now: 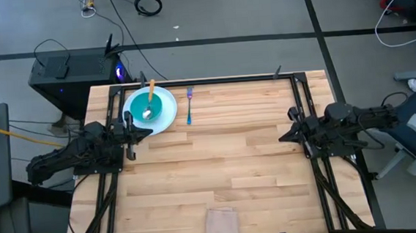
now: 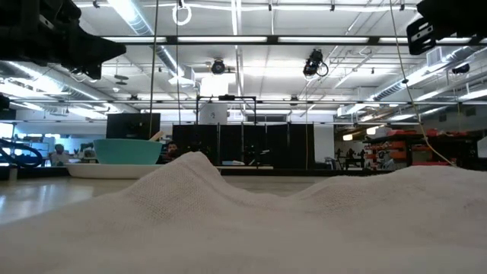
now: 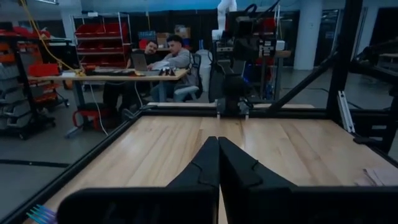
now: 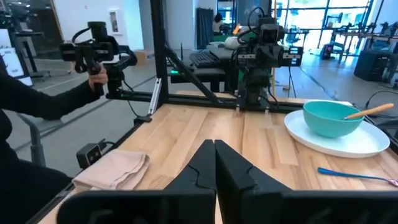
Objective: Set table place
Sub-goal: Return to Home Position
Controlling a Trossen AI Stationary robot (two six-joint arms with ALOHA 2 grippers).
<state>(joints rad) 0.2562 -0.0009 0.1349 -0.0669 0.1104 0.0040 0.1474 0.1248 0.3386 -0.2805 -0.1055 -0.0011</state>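
Note:
A white round plate [image 1: 165, 116] rests flat on the table [image 1: 255, 164] near its far left corner. The teal bowl [image 1: 148, 106] sits on the plate, and the orange-handled spoon [image 1: 150, 98] lies in the bowl, its handle leaning over the far rim. The blue-handled fork [image 1: 189, 105] lies flat on the planks just right of the plate. My left gripper [image 1: 148, 130] hovers at the left edge, beside the plate's near rim, shut and empty. My right gripper [image 1: 283, 135] waits at the right edge, shut and empty. The right wrist view shows the plate [image 4: 348, 142], bowl [image 4: 332, 117] and fork [image 4: 354, 175].
A folded beige cloth [image 1: 221, 223] lies at the middle of the near edge and fills the low view's foreground [image 2: 251, 221]. Black rails [image 1: 307, 117] run along the table's sides. A person's arm holding a black device [image 4: 93, 53] shows beyond the table. Bare planks lie between the arms.

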